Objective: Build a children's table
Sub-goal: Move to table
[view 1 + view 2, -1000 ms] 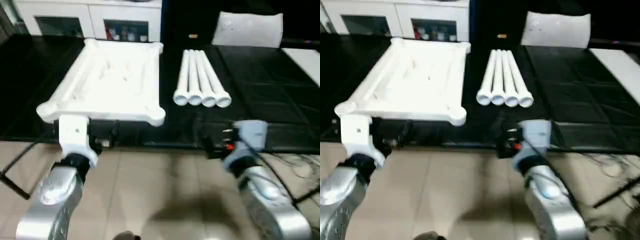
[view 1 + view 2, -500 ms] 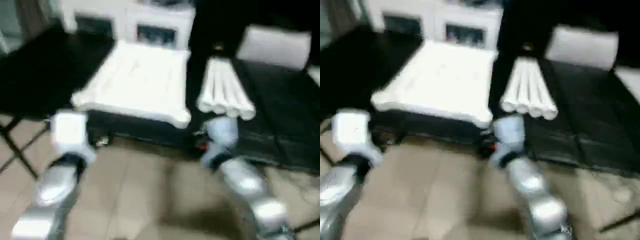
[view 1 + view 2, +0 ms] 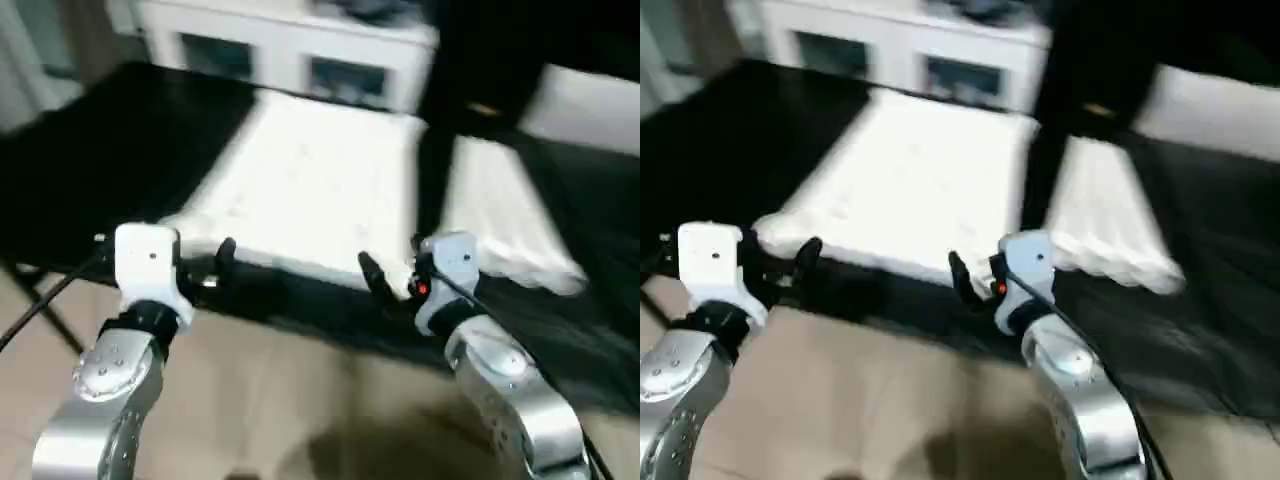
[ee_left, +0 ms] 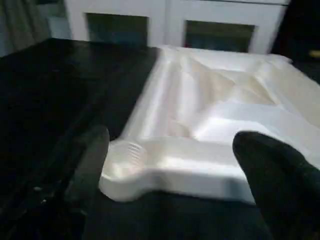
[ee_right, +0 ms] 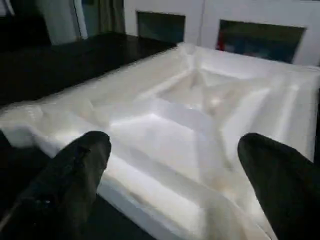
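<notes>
The white tabletop (image 3: 320,185) lies ribbed underside up on the black work table, with a round socket (image 4: 126,152) at its near left corner. The white legs (image 3: 505,215) lie side by side to its right. My left gripper (image 4: 173,137) is open just short of the tabletop's near left corner, with one finger (image 3: 225,252) raised at the edge. My right gripper (image 5: 175,142) is open in front of the tabletop's near right edge, its finger (image 3: 370,275) dark against the white plastic. Neither gripper holds anything.
The black-covered work table (image 3: 100,150) stretches left and right of the parts. A white glass-door cabinet (image 3: 290,55) stands behind it. A white pad (image 3: 590,100) lies at the back right. A black cable (image 3: 40,300) hangs by my left forearm above the tiled floor.
The camera has swung. Both arms have come forward to the tabletop's near edge. The right arm has moved left, from in front of the legs to the tabletop's near right corner.
</notes>
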Motion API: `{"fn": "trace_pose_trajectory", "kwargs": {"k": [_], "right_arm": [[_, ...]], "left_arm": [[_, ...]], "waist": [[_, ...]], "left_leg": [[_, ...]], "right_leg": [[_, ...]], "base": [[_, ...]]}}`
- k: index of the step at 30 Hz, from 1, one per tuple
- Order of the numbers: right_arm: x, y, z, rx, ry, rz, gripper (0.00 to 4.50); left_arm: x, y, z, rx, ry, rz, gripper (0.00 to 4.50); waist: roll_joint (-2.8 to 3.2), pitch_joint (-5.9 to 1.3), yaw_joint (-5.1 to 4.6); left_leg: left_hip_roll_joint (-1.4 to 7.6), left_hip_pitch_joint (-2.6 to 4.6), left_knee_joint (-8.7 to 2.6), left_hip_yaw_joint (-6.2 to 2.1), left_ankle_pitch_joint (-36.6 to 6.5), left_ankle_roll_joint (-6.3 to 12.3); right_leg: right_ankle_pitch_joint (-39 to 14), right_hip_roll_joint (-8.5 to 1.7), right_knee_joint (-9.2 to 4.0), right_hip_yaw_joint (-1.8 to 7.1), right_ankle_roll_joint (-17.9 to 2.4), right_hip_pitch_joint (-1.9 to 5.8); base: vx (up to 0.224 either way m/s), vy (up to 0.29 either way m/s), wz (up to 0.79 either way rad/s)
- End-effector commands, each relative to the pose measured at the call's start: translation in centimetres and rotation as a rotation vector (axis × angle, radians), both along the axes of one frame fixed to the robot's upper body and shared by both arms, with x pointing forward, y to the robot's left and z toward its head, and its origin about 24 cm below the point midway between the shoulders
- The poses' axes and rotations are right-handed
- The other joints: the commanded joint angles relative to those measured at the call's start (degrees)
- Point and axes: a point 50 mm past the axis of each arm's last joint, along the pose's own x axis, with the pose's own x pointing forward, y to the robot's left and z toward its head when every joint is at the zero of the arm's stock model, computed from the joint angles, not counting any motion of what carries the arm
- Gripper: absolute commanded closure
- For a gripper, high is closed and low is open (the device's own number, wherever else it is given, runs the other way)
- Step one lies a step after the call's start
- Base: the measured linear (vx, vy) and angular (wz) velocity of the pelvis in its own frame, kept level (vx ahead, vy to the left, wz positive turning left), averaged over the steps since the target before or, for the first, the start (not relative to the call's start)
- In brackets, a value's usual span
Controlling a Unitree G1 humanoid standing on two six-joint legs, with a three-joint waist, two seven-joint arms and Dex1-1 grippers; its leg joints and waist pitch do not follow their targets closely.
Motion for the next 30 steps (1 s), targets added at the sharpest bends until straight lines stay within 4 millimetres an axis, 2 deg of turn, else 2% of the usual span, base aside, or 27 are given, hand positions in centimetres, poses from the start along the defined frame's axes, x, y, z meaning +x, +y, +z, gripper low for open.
{"fn": "trace_pose_trajectory", "kwargs": {"k": [1, 2, 3, 4, 5, 6, 7, 8, 9, 10, 11, 12, 13, 14, 15, 16, 17, 18, 19, 20, 21, 23, 25, 26, 27, 28, 30], "right_arm": [[-0.2, -1.9, 0.8, -0.008, -0.016, -0.09, 0.0], [-0.3, -2.0, 0.9, -0.009, -0.017, -0.096, 0.0], [-0.3, -2.1, 1.0, -0.014, -0.018, -0.098, 0.0], [-0.4, -2.2, 1.0, -0.026, -0.019, -0.096, 0.0], [-0.5, -2.3, 1.0, -0.033, -0.02, -0.095, 0.0], [-0.7, -2.3, 1.0, -0.059, -0.026, -0.079, 0.0], [-0.9, -2.2, 1.1, -0.061, -0.025, -0.067, 0.0], [-1.1, -2.2, 1.2, -0.058, -0.024, -0.059, 0.0], [-1.3, -2.2, 1.2, -0.067, -0.021, -0.054, 0.0], [-1.3, -2.4, 1.3, -0.075, -0.016, -0.064, 0.0], [-1.3, -2.4, 1.3, -0.075, -0.016, -0.064, 0.0], [-1.3, -2.6, 1.3, -0.075, -0.013, -0.079, 0.0], [-1.2, -2.8, 1.3, -0.075, -0.003, -0.103, 0.0], [-1.2, -2.9, 1.1, -0.057, 0.023, -0.114, 0.0], [-1.2, -2.9, 1.1, -0.055, 0.025, -0.115, 0.0], [-1.0, -3.1, 0.9, -0.041, 0.052, -0.117, 0.0], [-0.9, -3.0, 0.9, -0.04, 0.058, -0.107, 0.0], [-0.8, -2.9, 0.8, -0.049, 0.059, -0.09, 0.0], [-0.6, -2.7, 0.8, -0.056, 0.058, -0.076, 0.0], [-0.5, -2.6, 0.8, -0.062, 0.056, -0.064, 0.0], [-0.3, -2.5, 0.8, -0.068, 0.053, -0.057, 0.0], [0.0, -2.3, 0.9, -0.067, 0.046, -0.051, 0.0], [0.1, -2.3, 1.0, -0.063, 0.043, -0.051, 0.0], [0.2, -2.3, 1.1, -0.059, 0.041, -0.047, 0.0], [0.3, -2.3, 1.2, -0.061, 0.039, -0.037, 0.0], [0.5, -2.4, 1.2, -0.094, 0.039, 0.042, 0.0], [0.5, -2.8, 1.0, -0.127, 0.047, 0.085, 0.0]], "left_arm": [[0.2, -1.9, -0.1, -0.023, -0.002, -0.081, 0.08], [0.2, -2.1, -0.2, -0.024, 0.001, -0.09, 0.08], [0.2, -2.3, -0.2, -0.025, 0.002, -0.094, 0.08], [0.2, -2.4, -0.3, -0.032, 0.003, -0.097, 0.08], [0.1, -2.5, -0.3, -0.037, 0.002, -0.099, 0.08], [0.1, -2.6, -0.4, -0.04, 0.002, -0.102, 0.08], [0.0, -2.7, -0.4, -0.041, 0.003, -0.104, 0.08], [0.0, -2.7, -0.4, -0.043, 0.0, -0.104, 0.08], [0.0, -2.7, -0.4, -0.045, -0.001, -0.103, 0.08], [0.0, -2.6, -0.4, -0.046, -0.001, -0.095, 0.08], [0.0, -2.6, -0.4, -0.046, -0.001, -0.095, 0.08], [0.1, -2.6, -0.5, -0.042, 0.001, -0.089, 0.08], [0.1, -2.6, -0.4, -0.043, -0.007, -0.094, 0.08], [0.2, -2.6, -0.3, -0.035, -0.019, -0.097, 0.08], [0.2, -2.6, -0.2, -0.032, -0.021, -0.097, 0.08], [0.5, -2.6, 0.1, 0.007, -0.036, -0.104, 0.08], [0.7, -2.6, 0.3, 0.031, -0.043, -0.101, 0.08], [0.9, -2.5, 0.4, 0.051, -0.043, -0.089, 0.08], [1.1, -2.4, 0.5, 0.054, -0.042, -0.077, 0.08], [1.2, -2.3, 0.5, 0.054, -0.041, -0.061, 0.08], [1.4, -2.1, 0.6, 0.017, -0.034, -0.038, 0.08], [1.5, -1.9, 0.7, -0.014, -0.026, -0.027, 0.08], [1.6, -1.8, 0.8, -0.014, -0.025, -0.032, 0.08], [1.6, -2.2, 0.8, -0.015, -0.013, -0.103, 0.08], [1.6, -2.4, 0.8, -0.006, -0.005, -0.129, 0.08], [1.5, -3.5, 0.4, 0.038, 0.042, -0.296, 0.08], [1.4, -4.1, 0.2, 0.08, 0.043, -0.41, 0.08]], "waist": [[2.6, -3.15, -1.61], [1.9, -2.88, -1.93], [0.93, -2.76, -2.66], [0.3, -2.46, -2.92], [-0.96, -2.01, -3.17], [-6.19, -3.47, -1.93], [-3.6, -2.29, 0.48], [-4.49, -3.02, 0.75], [-4.84, -3.61, 0.07], [-4.71, -3.29, -0.63], [-4.71, -3.29, -0.63], [-2.19, -2.74, -1.21], [-0.8, -2.98, -1.38], [2.03, -3.4, -3.29], [1.18, -4.08, -2.82], [0.62, -3.48, -3.41], [0.62, -3.48, -3.41], [-0.73, -2.48, -2.31], [-0.8, -2.2, -2.15], [-1.27, -1.74, -2.69], [-0.79, -1.33, -3.2], [0.09, -0.92, -3.77], [0.52, -1.3, -4.28], [1.29, -1.52, -3.91], [0.98, -1.55, -3.77], [1.48, -1.68, -2.85], [1.53, -1.82, -2.44]], "left_leg": [[10.23, 6.07, -8.88, -1.59, 9.7, -8.67], [9.9, 5.94, -9.55, 0.17, 9.2, -8.54], [9.52, 7.06, -10.58, 2.02, 6.3, -7.09], [9.17, 7.35, -11.28, 3.25, 3.8, -6.21], [8.58, 7.31, -11.91, 5.02, -1.0, -5.61], [-1.5, 3.97, -4.19, 8.64, -12.3, -2.92], [-2.9, 2.79, 1.37, 6.44, -14.4, -0.98], [-1.6, -2.56, 5.76, 1.77, -7.2, -1.63], [-1.86, -5.97, 7.3, -0.61, 1.0, -5.92], [-2.73, -5.63, 5.64, -1.73, 9.0, -8.94], [-2.73, -5.63, 5.64, -1.73, 9.0, -8.94], [-3.45, -3.85, -2.29, -1.69, 22.1, -7.16], [-3.31, -3.13, -4.93, -1.47, 25.6, -4.37], [7.89, -2.09, -7.09, -4.79, 29.1, -5.19], [13.72, -0.18, -7.22, -4.94, 21.3, 0.81], [8.55, -2.6, -7.88, -5.41, 14.9, 6.95], [8.55, -2.6, -7.88, -5.41, 14.9, 6.95], [2.69, -3.8, -5.9, -0.98, 0.2, 2.69], [2.53, -3.26, -5.99, -0.67, -1.9, 0.49], [2.69, -2.48, -6.48, -0.29, -4.9, -2.01], [3.07, -1.61, -6.86, -0.13, -9.2, -3.09], [3.45, -0.58, -6.91, -0.59, -16.4, -3.57], [4.35, -0.93, -7.64, -1.49, -20.2, -3.7], [5.02, -1.15, -8.34, -1.94, -21.5, -3.48], [4.81, -1.3, -8.37, -1.67, -21.8, -3.14], [4.42, -2.05, -8.44, -1.39, -18.0, -2.61], [4.73, -1.77, -8.32, -0.98, -15.1, -2.35]], "right_leg": [[0.3, -2.54, 0.72, -1.0, 5.0, -5.31], [2.2, -2.65, 0.36, -1.46, 4.3, -5.47], [5.9, -3.52, -1.42, -1.71, 2.1, -5.76], [8.0, -4.19, -2.91, -1.64, 0.3, -5.53], [9.0, -4.92, -4.84, -1.33, -1.8, -4.79], [0.7, -5.62, -11.11, 6.9, -11.3, 3.94], [-9.7, -11.93, -15.6, 13.09, -18.3, 5.35], [-9.6, -13.61, -14.35, 16.05, -25.0, 9.38], [9.2, -10.42, -11.02, 15.09, -25.6, 9.82], [31.5, -7.0, -10.22, 11.71, -21.9, 6.46], [31.5, -7.0, -10.22, 11.71, -21.9, 6.46], [39.8, -0.5, -11.18, 7.25, -9.3, 1.53], [36.6, 1.24, -11.76, 6.86, -3.7, 1.65], [17.3, 0.94, -5.72, 4.66, 3.4, -1.03], [9.8, -4.46, -5.1, 6.05, 5.4, -1.77], [14.2, -6.39, -7.2, 5.82, 2.7, 0.28], [14.2, -6.39, -7.2, 5.82, 2.7, 0.28], [9.0, -8.41, -11.87, 7.15, 0.2, 1.49], [1.3, -7.68, -12.85, 6.6, 0.3, 1.43], [-12.3, -5.41, -13.8, 5.6, 0.7, 1.11], [-19.8, -3.81, -14.57, 4.92, 1.2, 0.09], [-28.5, -4.22, -15.56, 4.29, 1.5, -1.07], [-27.9, -4.82, -15.54, 3.32, 1.9, -0.38], [-23.5, -5.55, -15.05, 3.3, 1.6, -0.05], [-22.5, -6.4, -14.91, 3.59, 1.0, 0.08], [-20.8, -7.59, -14.44, 4.15, -1.0, 0.64], [-17.1, -7.39, -14.03, 4.43, -2.0, 0.43]], "base": [[0.22, 0.108, -0.29], [0.176, 0.091, -0.59], [0.173, 0.016, -0.64], [0.173, 0.016, -0.64], [0.202, -0.039, -0.71], [0.217, -0.064, -0.67], [0.217, -0.064, -0.67], [0.211, -0.06, -0.82], [0.18, -0.039, -0.9], [0.18, -0.039, -0.9], [0.123, -0.028, -0.75], [0.046, -0.008, -0.36], [0.116, 0.013, -0.73], [0.081, 0.027, -0.62], [0.093, 0.021, -0.83], [0.023, 0.0, -0.46], [0.0, 0.0, 0.0], [-0.054, 0.018, 0.02], [-0.054, 0.018, 0.02], [-0.076, 0.018, -0.03], [-0.074, 0.025, 0.03], [-0.074, 0.025, 0.03], [0.0, 0.0, 0.0], [0.0, 0.0, 0.0], [0.0, 0.0, 0.0], [0.0, 0.0, 0.0], [0.0, 0.0, 0.0]]}}
